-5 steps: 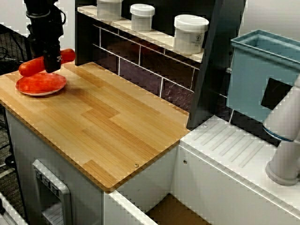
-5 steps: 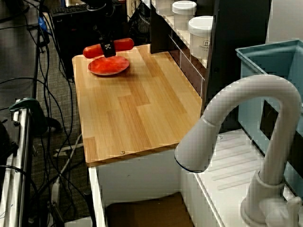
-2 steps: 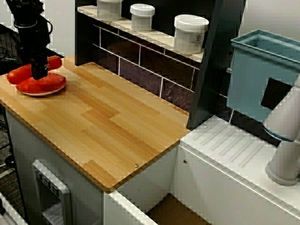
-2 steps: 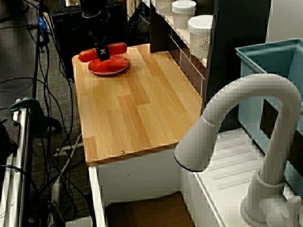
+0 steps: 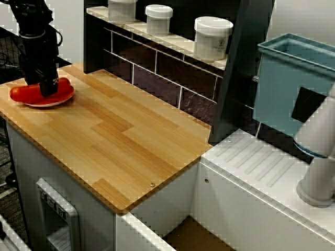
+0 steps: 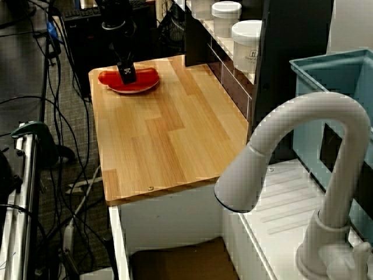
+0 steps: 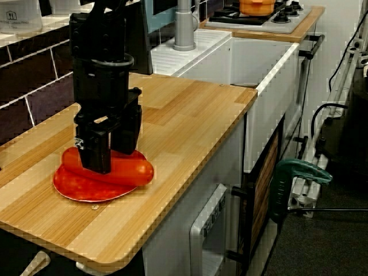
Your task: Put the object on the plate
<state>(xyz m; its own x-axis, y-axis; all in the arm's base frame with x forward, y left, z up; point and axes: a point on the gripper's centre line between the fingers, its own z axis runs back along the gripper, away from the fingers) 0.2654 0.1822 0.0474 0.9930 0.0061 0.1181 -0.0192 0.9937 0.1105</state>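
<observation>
The object [image 7: 137, 171], a red-orange sausage, lies across the plate [image 7: 77, 190] near the counter's corner. It also shows as object [image 5: 26, 93] on plate [image 5: 55, 102], and as object [image 6: 107, 76] on plate [image 6: 143, 88]. One of its ends sticks out past the plate's rim. My gripper [image 7: 112, 157] points straight down with one finger [image 7: 95, 150] in front of the sausage and the other behind, opening around its middle. The same gripper [image 5: 48, 87] [image 6: 127, 74] hides the sausage's middle in the other views.
White lidded jars [image 5: 212, 37] [image 5: 158, 18] stand on the shelf above the dark tiled back wall. A blue bin [image 5: 293, 78] and a white faucet [image 6: 291, 151] are beyond the wooden counter [image 5: 120, 136]. The plate sits close to the counter's edge [image 7: 103, 256].
My gripper carried the sausage from above the plate's far side, swung over it and lowered. The sausage now rests on the plate.
</observation>
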